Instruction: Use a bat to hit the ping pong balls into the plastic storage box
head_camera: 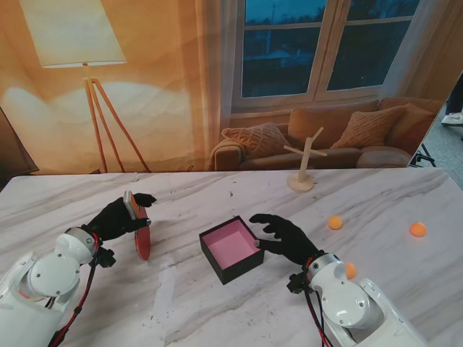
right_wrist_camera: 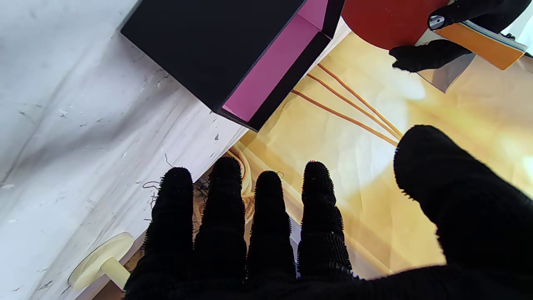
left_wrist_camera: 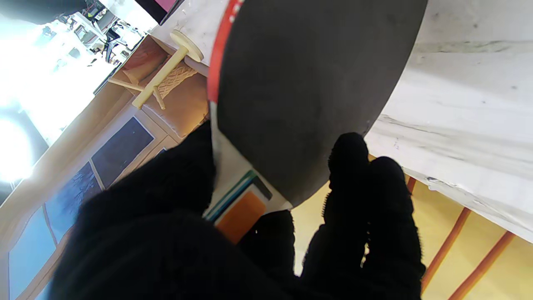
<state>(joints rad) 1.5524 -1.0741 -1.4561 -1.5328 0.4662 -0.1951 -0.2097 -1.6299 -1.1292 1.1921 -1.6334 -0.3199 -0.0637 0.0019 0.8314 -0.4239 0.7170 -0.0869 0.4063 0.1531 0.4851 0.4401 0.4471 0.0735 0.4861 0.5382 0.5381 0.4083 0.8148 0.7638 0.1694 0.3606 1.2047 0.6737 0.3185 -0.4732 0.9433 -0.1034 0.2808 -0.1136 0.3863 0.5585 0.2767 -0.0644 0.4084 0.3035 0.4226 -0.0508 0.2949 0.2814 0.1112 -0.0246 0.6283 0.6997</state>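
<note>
Balls first: one ping pong ball [head_camera: 335,222] sits right of centre on the bench [head_camera: 217,311], a second ball [head_camera: 417,229] lies further toward the right edge, a third ball [head_camera: 351,270] peeks out beside the right wrist, and none shows in the pink-lined storage box [head_camera: 231,248] at mid-frame, so by my read the job has barely begun. Left of the box, the left hand [head_camera: 119,217] has its fingers wrapped round the handle of the bat [head_camera: 142,237], blade hanging down toward the bench, well apart from every ball. Right hand [head_camera: 286,237] hovers at the box's right wall, fingers spread and holding nothing, with a wooden stand [head_camera: 302,165] beyond at the far edge.
</note>
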